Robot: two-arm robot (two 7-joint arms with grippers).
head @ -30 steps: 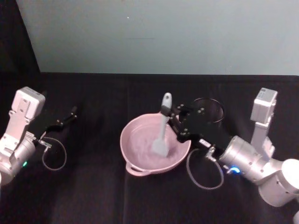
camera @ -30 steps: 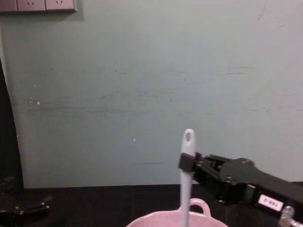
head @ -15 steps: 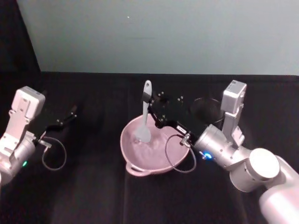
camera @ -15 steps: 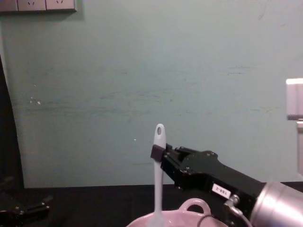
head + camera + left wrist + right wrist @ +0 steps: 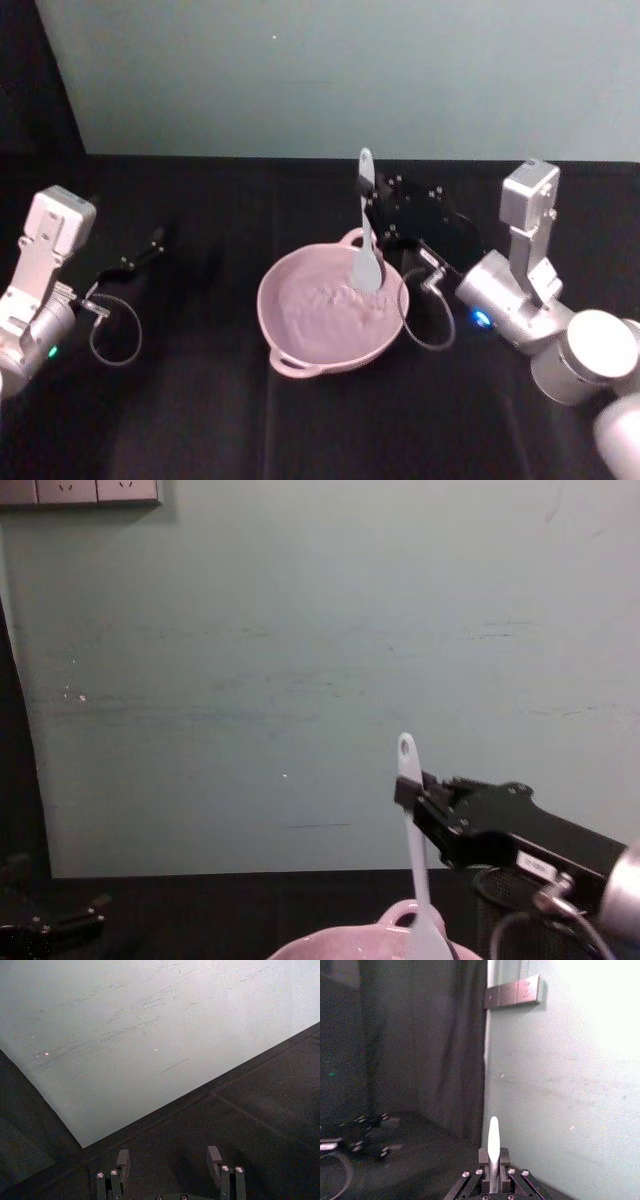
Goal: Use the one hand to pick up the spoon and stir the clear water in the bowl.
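The pale pink bowl (image 5: 300, 335) with water sits mid-table; its loop handle and rim (image 5: 398, 916) rise at the chest view's bottom edge. The white spoon (image 5: 366, 268) stands nearly upright, scoop down inside the bowl's far right part, holed tip up. My right gripper (image 5: 370, 215), black on a silver arm, is shut on the spoon's handle (image 5: 409, 820) from the right. In the right wrist view the handle (image 5: 493, 1142) sticks up between the shut right gripper (image 5: 492, 1161). My left gripper (image 5: 145, 250) rests parked at the far left; the left gripper (image 5: 168, 1162) stands open and empty.
A black wire-mesh cup (image 5: 508, 905) stands just right of the bowl, behind my right arm. Loose cable loops lie near each arm, one (image 5: 115, 335) at the left. A pale wall (image 5: 340, 70) closes off the table's far edge.
My right gripper has carried the spoon from the bowl's left far side across to its right far side, the scoop sweeping through the water. The left arm has not moved.
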